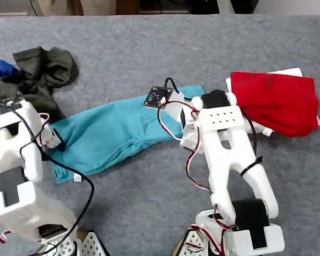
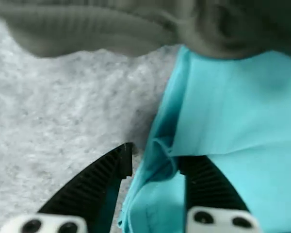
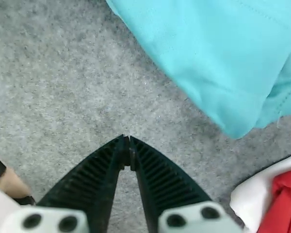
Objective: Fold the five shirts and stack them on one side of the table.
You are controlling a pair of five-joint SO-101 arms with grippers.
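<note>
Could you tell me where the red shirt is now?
In the high view, the red shirt lies on a white shirt at the right of the table, right of the teal shirt.

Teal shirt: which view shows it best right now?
High view: the teal shirt lies nearly whole, stretched out long. The left wrist view gives its bunched edge inside the open left gripper; the right wrist view, one corner.
</note>
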